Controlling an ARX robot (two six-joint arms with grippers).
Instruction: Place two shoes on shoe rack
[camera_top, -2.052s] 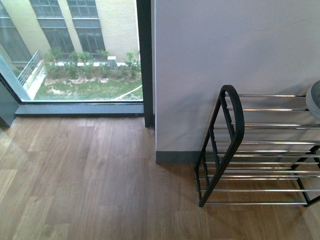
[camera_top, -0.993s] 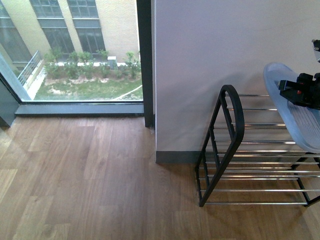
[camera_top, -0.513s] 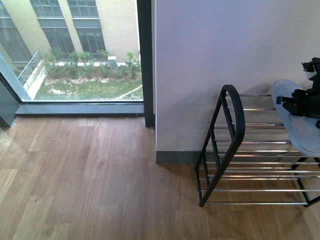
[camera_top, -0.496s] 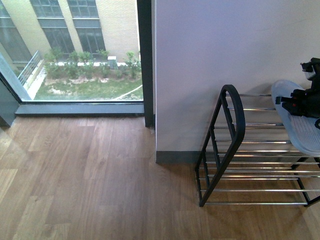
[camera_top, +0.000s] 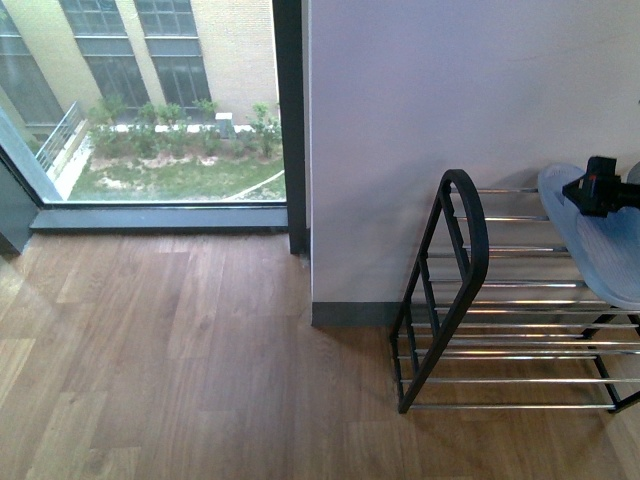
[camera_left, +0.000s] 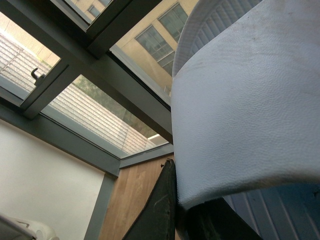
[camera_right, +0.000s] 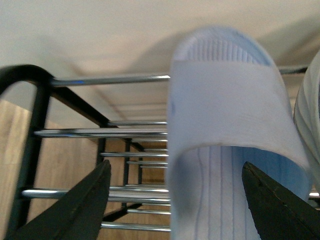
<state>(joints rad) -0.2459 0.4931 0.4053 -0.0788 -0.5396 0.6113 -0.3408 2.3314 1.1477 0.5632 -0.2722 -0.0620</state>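
Note:
A pale blue slide (camera_top: 590, 245) lies along the top rods of the shoe rack (camera_top: 462, 235), toe towards the wall. My right gripper (camera_top: 588, 190) reaches in from the right over its far end. In the left wrist view another slide's strap (camera_left: 240, 100) fills the picture, and my left gripper (camera_left: 179, 212) is shut on its lower edge. In the right wrist view my right gripper (camera_right: 176, 165) is open, its fingers well apart on either side of the slide (camera_right: 225, 105). The edge of another pale shoe (camera_right: 309, 115) shows beside it. Chrome rods (camera_right: 110, 79) run below.
The rack stands against a white wall (camera_top: 450, 90) with a dark skirting board (camera_top: 350, 314). Bare wooden floor (camera_top: 180, 360) stretches left of the rack to a floor-level window (camera_top: 150, 110). The rack's lower tiers (camera_top: 510, 380) hold nothing in view.
The slide came in from the right, held high and tilted. It has since dropped and levelled onto the top rods, and the gripper over it has drawn slightly right.

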